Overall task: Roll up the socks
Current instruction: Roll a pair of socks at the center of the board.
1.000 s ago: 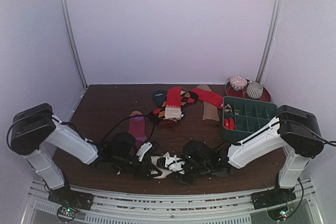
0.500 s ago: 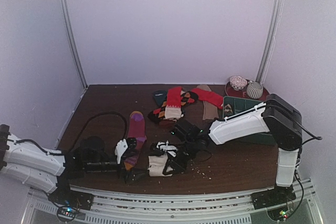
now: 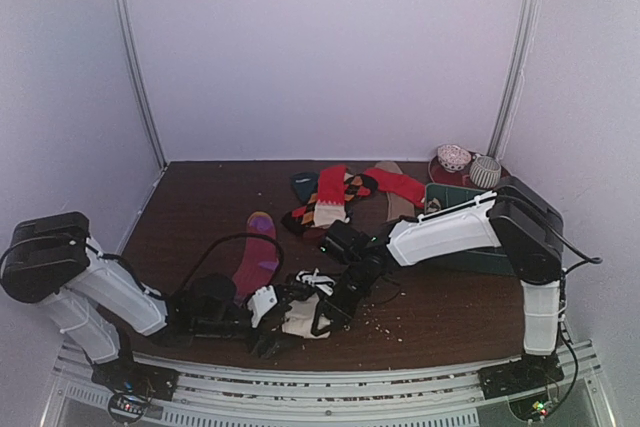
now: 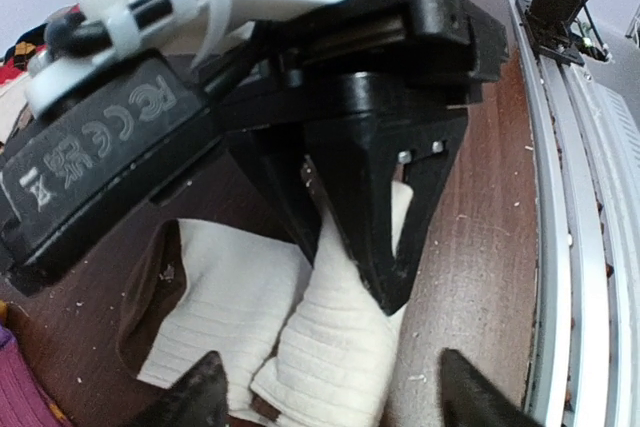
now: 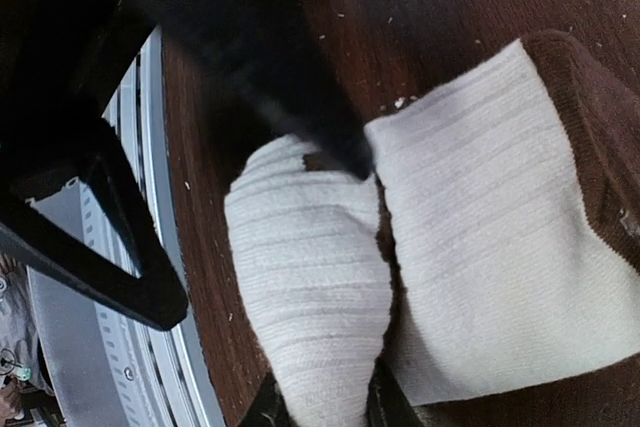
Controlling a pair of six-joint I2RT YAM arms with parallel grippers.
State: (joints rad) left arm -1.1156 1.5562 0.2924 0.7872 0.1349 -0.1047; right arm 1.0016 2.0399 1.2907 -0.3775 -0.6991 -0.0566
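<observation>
Worktop [image 3: 200, 197]: dark brown wood flecked with pale crumbs, enclosed by pale lilac walls.

Cream-and-brown sock [image 3: 298, 319]: near edge, centre. It is folded into two ribbed cream lobes with a brown band along one side, and lies on the worktop between the two tools.

Right tool [image 3: 335, 299]: fingers drawn together from above, pinching a cream fold of that sock.

Left tool [image 4: 330, 402]: fingers spread wide, holding nothing, tips low on either side of the sock's end. Contact cannot be told.

Purple-magenta sock [image 3: 255, 257]: flat, just behind and left of the cream one.

Sock heap [image 3: 330, 197]: red, orange-black argyle and dark teal pieces overlapping, rear centre.

Tan sock [image 3: 400, 212]: right of the heap, with a second red sock [image 3: 400, 185] lying across it.

Green tray [image 3: 455, 197]: right side, largely hidden by the right arm.

Plate [image 3: 508, 183]: rear right corner, carrying a patterned bowl and a striped cup.
</observation>
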